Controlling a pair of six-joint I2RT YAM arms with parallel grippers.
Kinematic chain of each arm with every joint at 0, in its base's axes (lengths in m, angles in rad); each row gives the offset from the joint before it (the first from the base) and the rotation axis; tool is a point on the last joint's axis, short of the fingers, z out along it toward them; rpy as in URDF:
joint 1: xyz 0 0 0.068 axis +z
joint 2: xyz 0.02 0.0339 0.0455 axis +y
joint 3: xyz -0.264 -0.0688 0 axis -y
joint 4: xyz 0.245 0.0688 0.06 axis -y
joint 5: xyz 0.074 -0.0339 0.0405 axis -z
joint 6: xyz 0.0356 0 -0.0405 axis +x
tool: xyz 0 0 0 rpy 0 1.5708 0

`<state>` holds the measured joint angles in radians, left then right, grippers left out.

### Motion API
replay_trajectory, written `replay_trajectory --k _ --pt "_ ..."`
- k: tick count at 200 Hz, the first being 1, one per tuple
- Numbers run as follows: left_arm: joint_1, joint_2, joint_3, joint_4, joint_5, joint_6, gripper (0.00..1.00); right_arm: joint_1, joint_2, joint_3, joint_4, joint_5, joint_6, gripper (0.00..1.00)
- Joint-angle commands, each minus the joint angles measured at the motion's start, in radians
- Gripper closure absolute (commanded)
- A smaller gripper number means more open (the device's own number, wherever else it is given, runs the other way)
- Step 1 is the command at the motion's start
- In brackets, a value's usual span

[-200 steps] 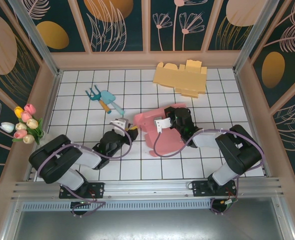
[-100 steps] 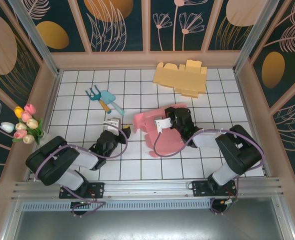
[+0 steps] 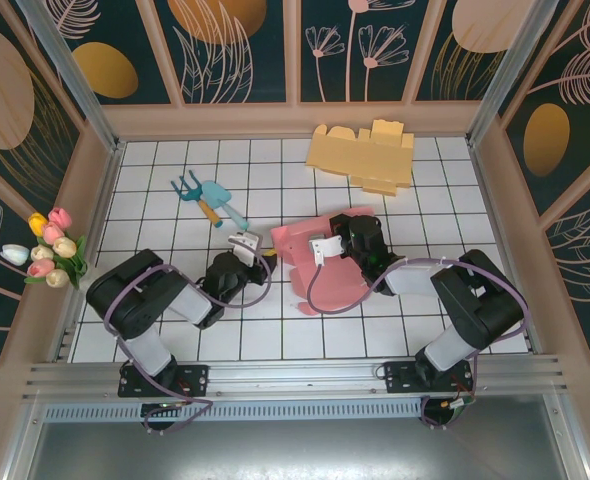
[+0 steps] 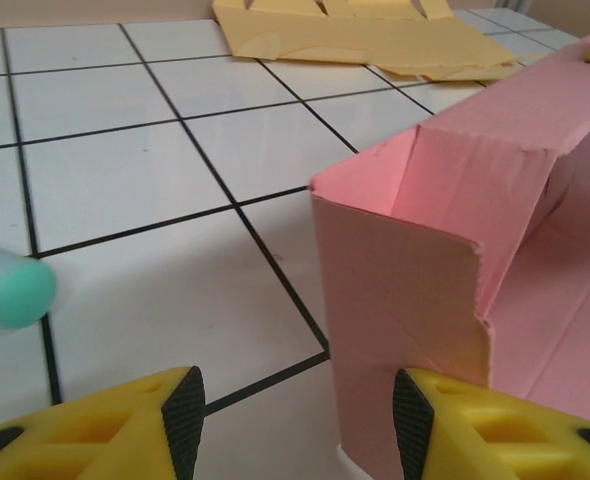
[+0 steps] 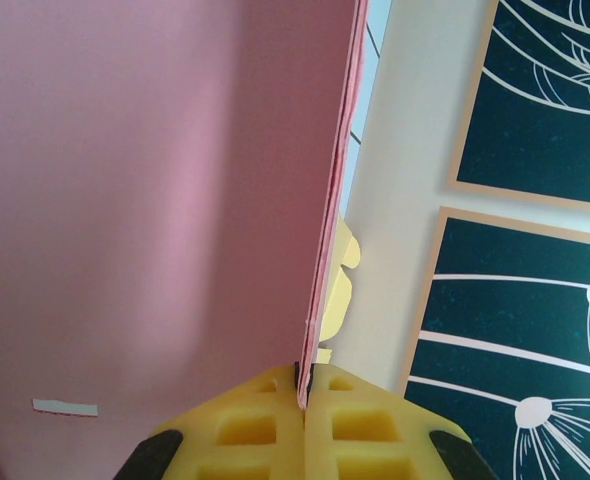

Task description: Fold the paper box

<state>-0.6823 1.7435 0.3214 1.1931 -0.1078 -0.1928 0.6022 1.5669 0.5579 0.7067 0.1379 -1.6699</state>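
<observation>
My right hand [image 5: 302, 388] is clamped on the pink paper box [image 5: 145, 200], one thin wall of it pinched edge-on between my two yellow fingers [image 5: 250, 428]. From above, this hand [image 3: 347, 237] sits at the far right part of the box [image 3: 320, 265]. The box lies near the middle of the tabletop [image 3: 155, 160], partly stood up, with a flat panel spread on the tiles toward me.

My left hand [image 4: 295, 410] is spread apart with bare tile and part of the box showing in its gap. The box's upright corner [image 4: 405, 260] rises just ahead of its right finger, and I cannot tell whether they touch. From above, this hand [image 3: 250, 250] is just left of the box.

Beyond it, teal garden tools [image 3: 213, 200] lie to the far left. A flat yellow cardboard sheet [image 3: 363, 155] rests near the back wall, well apart from the box. A bunch of tulips [image 3: 52, 248] sits at the left edge.
</observation>
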Motion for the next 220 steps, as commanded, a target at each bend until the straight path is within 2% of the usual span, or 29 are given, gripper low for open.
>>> replay_trajectory --k 1,47,101,152,180,220 --pt "0.006 0.04 0.024 0.065 0.055 0.033 0.45 0.007 0.008 -0.019 -0.106 0.005 -0.01 1.0" --pt "0.006 0.032 0.028 0.1 0.147 0.007 0.45 0.007 0.017 -0.021 -0.1 0.006 -0.013 1.0" --pt "0.006 0.094 0.079 0.106 0.172 -0.04 0.56 0.01 0.021 -0.01 -0.112 0.005 -0.018 1.0" --pt "0.006 0.143 0.113 0.137 0.236 -0.085 0.57 0.011 0.017 -0.012 -0.116 0.004 -0.014 1.0" --pt "0.006 0.083 0.056 0.167 0.263 -0.089 0.59 0.017 0.056 -0.019 -0.06 0.024 -0.019 1.0" --pt "0.006 -0.022 0.007 0.129 0.302 -0.078 0.64 0.039 0.078 -0.034 0.029 0.045 0.002 1.0"
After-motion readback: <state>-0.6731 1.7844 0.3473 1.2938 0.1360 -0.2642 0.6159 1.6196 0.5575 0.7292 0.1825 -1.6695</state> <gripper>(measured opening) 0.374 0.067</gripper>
